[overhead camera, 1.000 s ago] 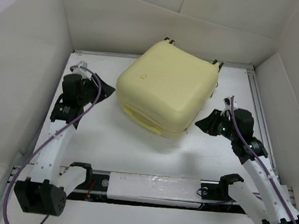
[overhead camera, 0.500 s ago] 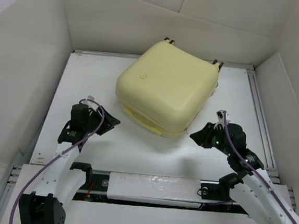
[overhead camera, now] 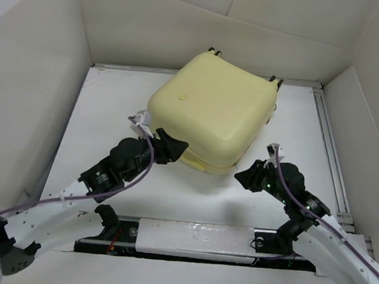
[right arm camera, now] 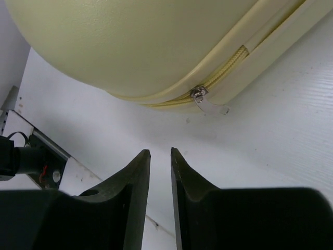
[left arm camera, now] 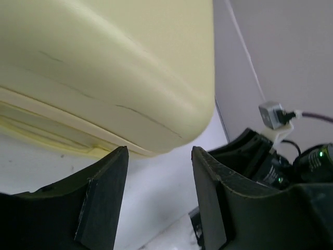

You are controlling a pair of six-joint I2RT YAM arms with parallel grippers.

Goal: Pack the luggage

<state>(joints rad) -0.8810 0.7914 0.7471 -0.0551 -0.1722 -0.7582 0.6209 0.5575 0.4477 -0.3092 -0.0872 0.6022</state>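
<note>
The luggage (overhead camera: 212,111), a pale yellow hard-shell suitcase, lies flat and closed at the back middle of the table, round emblem (overhead camera: 181,96) up and wheels (overhead camera: 274,80) at its far edge. My left gripper (overhead camera: 178,147) is open and empty at the suitcase's near-left edge; the shell (left arm camera: 104,62) fills the left wrist view just beyond the gripper (left arm camera: 159,151). My right gripper (overhead camera: 241,177) is empty off the near-right corner, its jaws only a narrow gap apart. In the right wrist view the gripper (right arm camera: 159,151) points at the shell (right arm camera: 135,47) and its metal zipper pull (right arm camera: 207,103).
White cardboard walls (overhead camera: 36,69) enclose the white table (overhead camera: 105,115) on the left, back and right. A metal rail (overhead camera: 329,141) runs along the right side and another (overhead camera: 194,239) along the front by the arm bases. The right gripper also shows in the left wrist view (left arm camera: 270,161).
My left arm has swung from the table's left side rightward to the suitcase's near-left edge. My right gripper has moved a little nearer and leftward below the near-right corner. The suitcase has not moved.
</note>
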